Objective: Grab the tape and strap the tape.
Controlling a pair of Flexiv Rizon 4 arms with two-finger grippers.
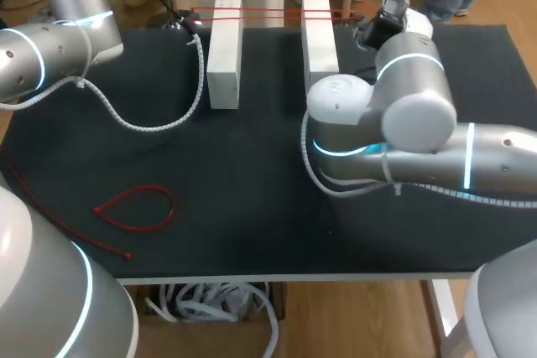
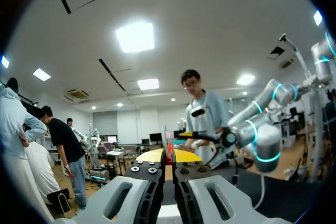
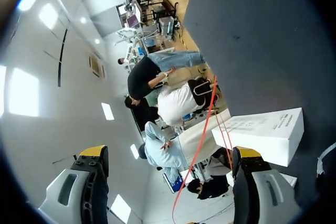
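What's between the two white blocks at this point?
In the head view, red tape spans the gap between the left block and right block at their far ends; the rest is bare black table.

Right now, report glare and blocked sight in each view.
Head view: even light on the black table, no glare; my right arm hides part of the right white block. Left wrist view: ceiling panel glares beyond the left gripper. Right wrist view: red tape shows plainly.

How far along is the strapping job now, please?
Done: a red strap spans both white blocks. In hand: the left pincer is shut on that strap, while the right pincer is open and holds nothing. Left: no fastening is visible, and a second red loop lies on the table.
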